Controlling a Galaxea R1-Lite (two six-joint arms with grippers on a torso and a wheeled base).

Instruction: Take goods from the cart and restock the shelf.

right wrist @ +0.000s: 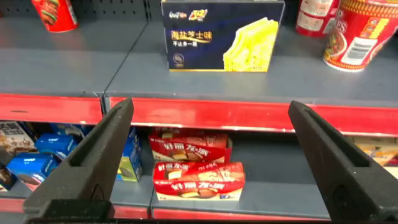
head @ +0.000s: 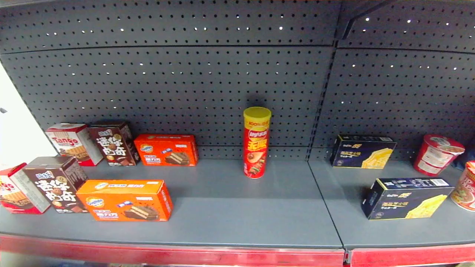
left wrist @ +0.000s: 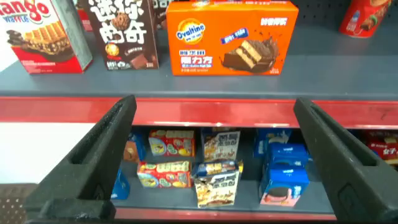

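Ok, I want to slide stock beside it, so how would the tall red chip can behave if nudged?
The chip can stands upright, tall on a narrow base, so a push near its top would probably tip it. Being round, it would likely roll along the flat shelf once down. It looks a stiff tube, probably light for its size.

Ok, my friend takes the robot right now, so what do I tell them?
Left gripper: jaws open, empty, facing the orange box.
Right gripper: jaws open, empty, facing the blue box.
Shelf also holds cups and one chips can standing mid-shelf.
Nothing is in hand. Left: probably fetch goods from the cart for the bare space by the can.
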